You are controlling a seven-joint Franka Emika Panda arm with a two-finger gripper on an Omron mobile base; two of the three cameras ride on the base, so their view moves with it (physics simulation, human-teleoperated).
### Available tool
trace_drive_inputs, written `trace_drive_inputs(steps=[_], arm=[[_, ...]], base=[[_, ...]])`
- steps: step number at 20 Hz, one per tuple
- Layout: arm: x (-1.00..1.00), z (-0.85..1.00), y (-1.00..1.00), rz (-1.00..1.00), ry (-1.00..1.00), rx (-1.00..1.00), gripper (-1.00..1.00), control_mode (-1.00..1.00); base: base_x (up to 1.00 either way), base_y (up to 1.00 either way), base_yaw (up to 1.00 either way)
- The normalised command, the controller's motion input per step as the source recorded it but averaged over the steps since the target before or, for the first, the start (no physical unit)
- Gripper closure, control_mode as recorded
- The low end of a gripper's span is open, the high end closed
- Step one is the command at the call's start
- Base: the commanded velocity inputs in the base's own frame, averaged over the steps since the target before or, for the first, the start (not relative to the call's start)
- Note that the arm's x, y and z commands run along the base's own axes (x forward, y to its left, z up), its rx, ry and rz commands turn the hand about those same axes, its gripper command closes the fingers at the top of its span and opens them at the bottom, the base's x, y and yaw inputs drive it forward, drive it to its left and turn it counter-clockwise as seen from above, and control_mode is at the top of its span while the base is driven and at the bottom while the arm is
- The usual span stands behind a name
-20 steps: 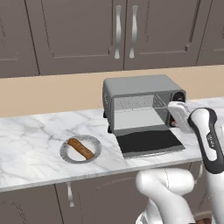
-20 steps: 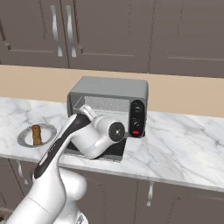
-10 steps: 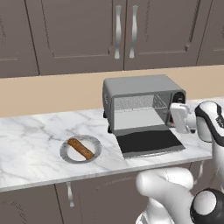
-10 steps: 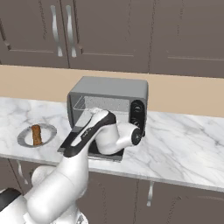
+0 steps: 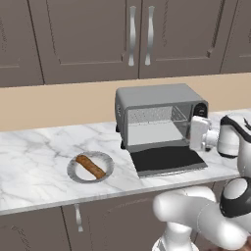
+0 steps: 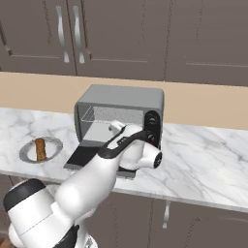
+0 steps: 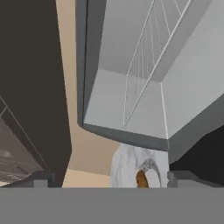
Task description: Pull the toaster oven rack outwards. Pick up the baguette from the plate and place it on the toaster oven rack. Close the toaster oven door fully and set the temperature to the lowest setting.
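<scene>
Claw [image 5: 194, 133] at the open toaster oven's [image 5: 159, 115] right front edge.
Door [image 5: 167, 159] lies flat; rack [image 7: 144, 65] inside; baguette [image 5: 90, 166] on plate [image 5: 74, 169], left; claw's spread can't be told.

The toaster oven [image 5: 159, 100] looked like matt grey metal, its door [image 5: 169, 160] a dark, smooth pane. The rack [image 7: 146, 65] was thin silvery wire. The counter [image 5: 34, 157] was polished white marble with grey veins. The baguette [image 5: 90, 166] had a rough brown crust on a speckled grey plate [image 5: 78, 175].
</scene>
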Motion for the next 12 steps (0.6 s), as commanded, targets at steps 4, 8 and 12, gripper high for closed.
trace_drive_inputs(steps=[4, 8, 12], arm=[[0.29, -0.09, 0.00, 0.01, 0.00, 0.17, -1.00, -1.00], [0.47, 0.00, 0.00, 0.00, 0.12, 0.00, -1.00, -1.00], [0.35, 0.00, 0.00, 0.00, 0.09, 0.00, -1.00, -1.00]], base=[[0.00, 0.00, 0.00], [0.00, 0.00, 0.00], [0.00, 0.00, 0.00]])
